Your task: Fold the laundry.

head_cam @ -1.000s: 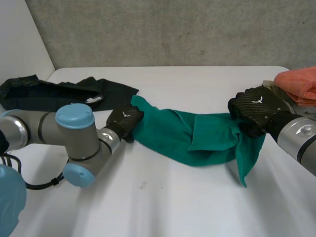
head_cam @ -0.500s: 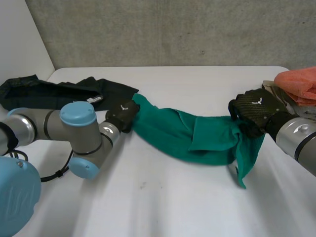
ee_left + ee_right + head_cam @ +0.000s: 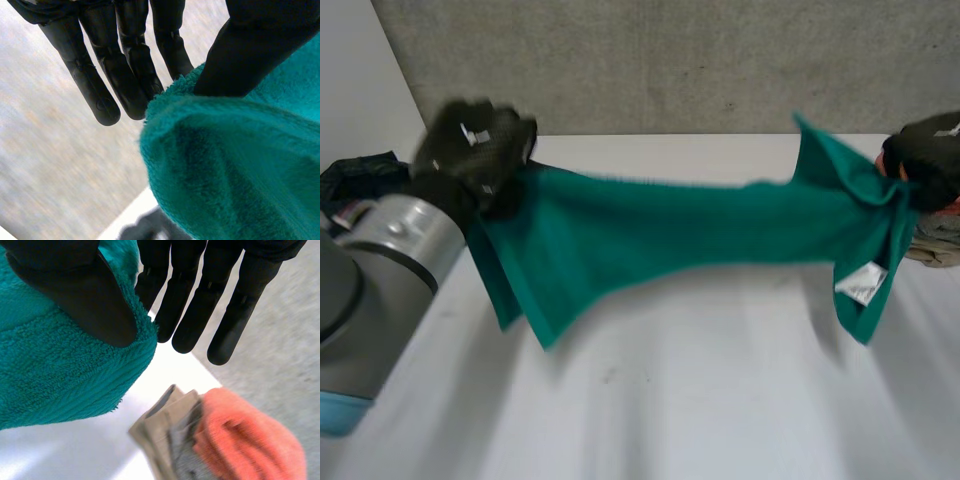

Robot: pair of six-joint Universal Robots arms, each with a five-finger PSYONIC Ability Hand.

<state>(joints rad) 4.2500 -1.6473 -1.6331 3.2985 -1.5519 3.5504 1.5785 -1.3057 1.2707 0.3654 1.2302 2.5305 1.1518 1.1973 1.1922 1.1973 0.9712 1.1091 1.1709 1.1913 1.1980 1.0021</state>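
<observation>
Aloft, the green terry-cloth towel [image 3: 670, 235] stretches above the white worktop [image 3: 700, 400], one end pinched in the left hand [image 3: 480, 145], the other in the right hand [image 3: 932, 158].

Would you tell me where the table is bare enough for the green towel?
The widest bare patch is the table under and in front of the green towel, which the left hand and right hand hold stretched above it. It is crowded at the sides: dark clothes on the left, orange cloth and beige cloth beside the right hand.
</observation>
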